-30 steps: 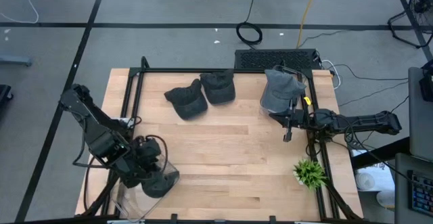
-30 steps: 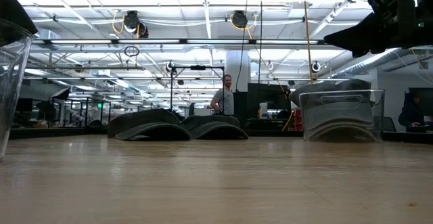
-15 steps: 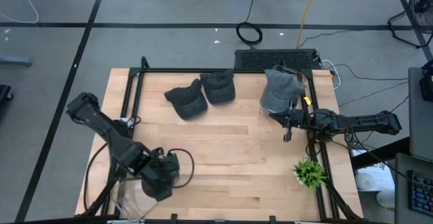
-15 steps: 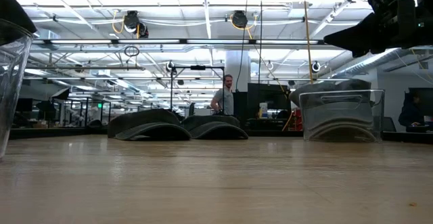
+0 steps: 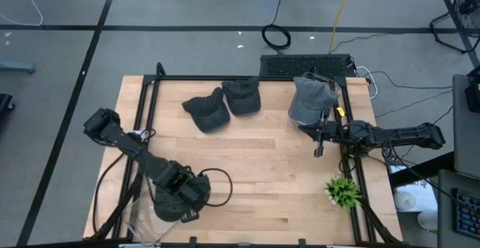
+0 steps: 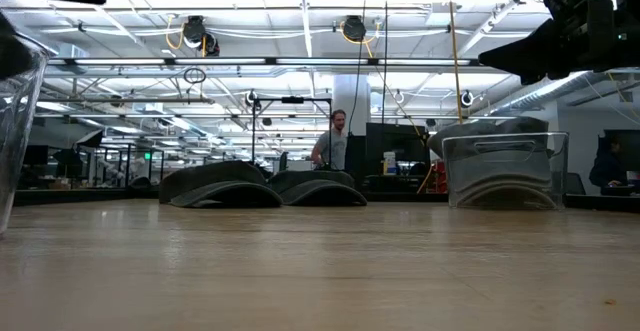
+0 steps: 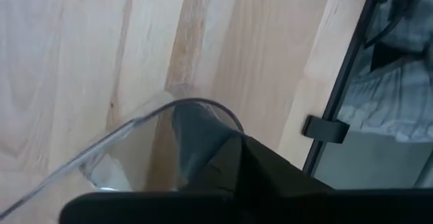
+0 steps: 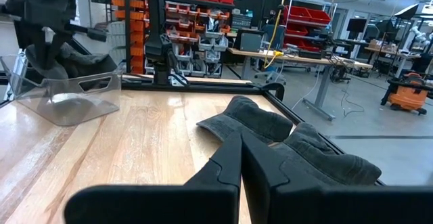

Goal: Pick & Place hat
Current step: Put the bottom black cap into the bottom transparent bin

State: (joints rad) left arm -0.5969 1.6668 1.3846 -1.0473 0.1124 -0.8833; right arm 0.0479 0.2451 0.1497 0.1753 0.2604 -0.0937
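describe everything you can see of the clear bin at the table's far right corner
The clear bin is a see-through plastic tub with cut-out handle slots near its rim, standing upright on the wooden table at the far right corner. A grey hat sits in it, rising above the rim. The right gripper is just in front, not touching it.

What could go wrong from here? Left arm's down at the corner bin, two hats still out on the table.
1. The left tool is low at the clear bin, which sits near the table's corner. Pulling out may snag the rim and drag the bin toward the edge.
2. The two dark hats lie close together, so grabbing one may drag the other.
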